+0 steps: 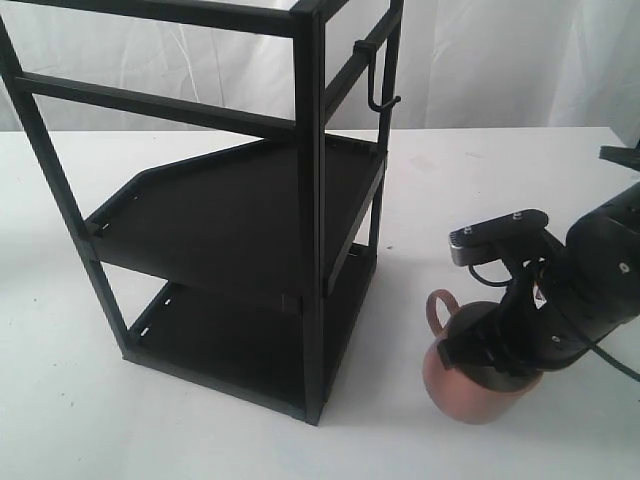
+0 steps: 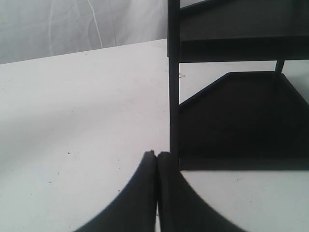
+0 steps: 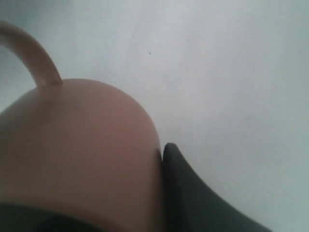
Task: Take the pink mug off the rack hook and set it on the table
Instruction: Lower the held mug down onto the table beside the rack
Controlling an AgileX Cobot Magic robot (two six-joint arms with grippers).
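The pink mug is down at the table, right of the rack, tilted, with its loop handle pointing up and left. My right gripper is shut on the mug's rim. In the right wrist view one black finger presses the mug's outer wall; the other finger is hidden. Whether the mug rests on the table cannot be told. The rack hook hangs empty on the upper side bar. My left gripper is shut on nothing, well above the table beside a rack post.
The rack's two black shelves hold nothing. A white curtain backs the table. White tabletop stretches in front of the rack and around the mug.
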